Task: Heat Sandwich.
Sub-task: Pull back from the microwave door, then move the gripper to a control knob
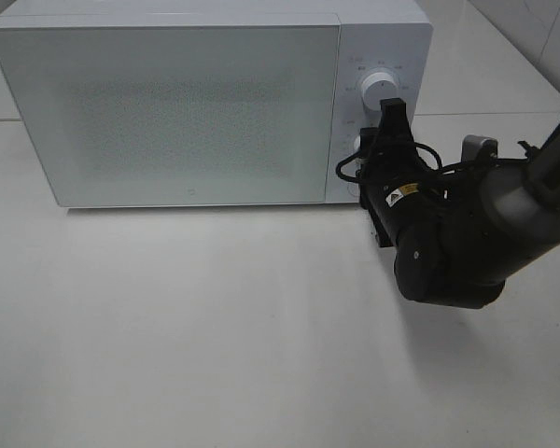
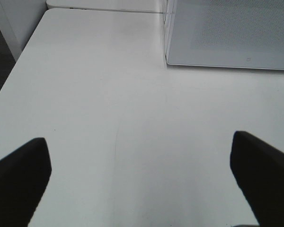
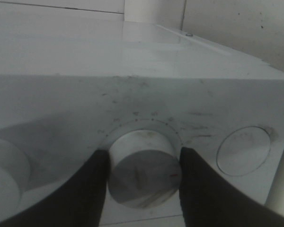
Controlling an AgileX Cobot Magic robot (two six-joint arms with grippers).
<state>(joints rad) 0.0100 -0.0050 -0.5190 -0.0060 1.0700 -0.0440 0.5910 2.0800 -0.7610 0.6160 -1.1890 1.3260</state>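
Observation:
The sandwich is out of view in all three views. A white microwave [image 1: 168, 112] stands at the back of the table with its door closed. My right gripper [image 1: 378, 140] reaches to the control panel and is shut on the lower knob [image 3: 144, 177], a dark finger [image 3: 92, 189] on each side of it. The upper knob [image 1: 378, 87] is free. Only the left wrist view shows my left gripper [image 2: 142, 184]; it hangs wide open over bare white table [image 2: 109, 94], nothing between its fingers, and the microwave's lower front corner [image 2: 227, 38] is ahead of it.
The white table [image 1: 215, 327] stretches in front of the microwave. The right arm's dark body [image 1: 467, 233] hangs over the table's right side. A round button [image 3: 244, 151] sits beside the gripped knob. The table's left edge [image 2: 9, 75] drops to dark floor.

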